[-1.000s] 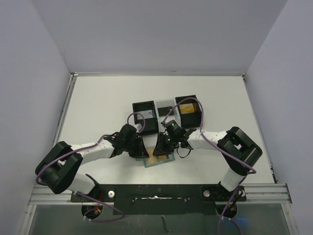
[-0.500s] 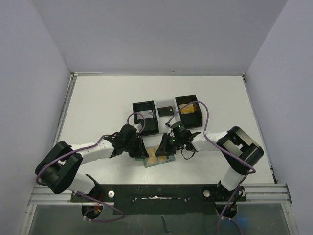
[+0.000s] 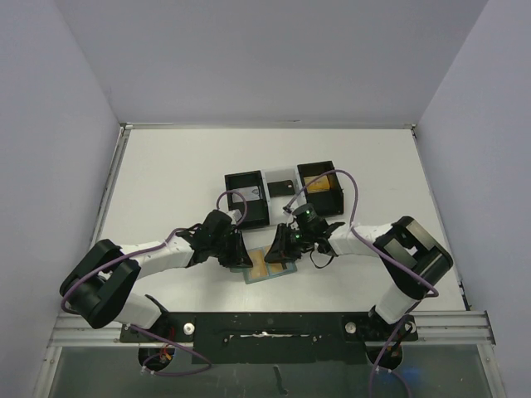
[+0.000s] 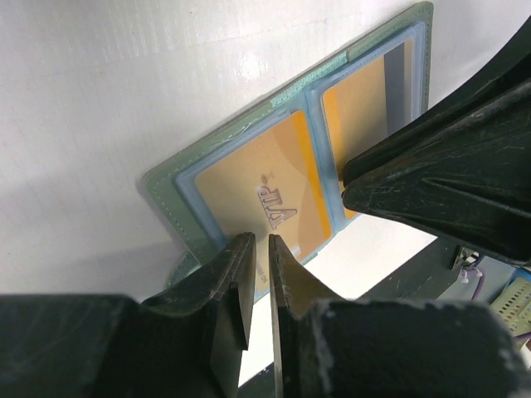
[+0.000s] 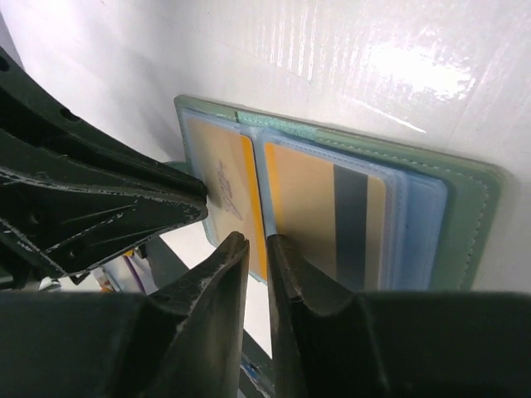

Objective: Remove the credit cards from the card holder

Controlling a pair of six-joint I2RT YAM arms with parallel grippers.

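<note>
- This looks like a robot laboratory cell.
- Plain pale walls (image 3: 58,149) enclose a white table (image 3: 166,174) on three sides.
- Two robot arms (image 3: 158,253) stand on a metal rail (image 3: 465,325).

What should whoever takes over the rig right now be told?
Left gripper: jaws nearly closed at the card holder's edge, grip unclear.
Right gripper: nearly closed at the centre fold beside the striped card, grip unclear.
Card holder lies open on the table.
Done: holder opened.
To do: VIP card and striped card both in their pockets; pull them out.
</note>
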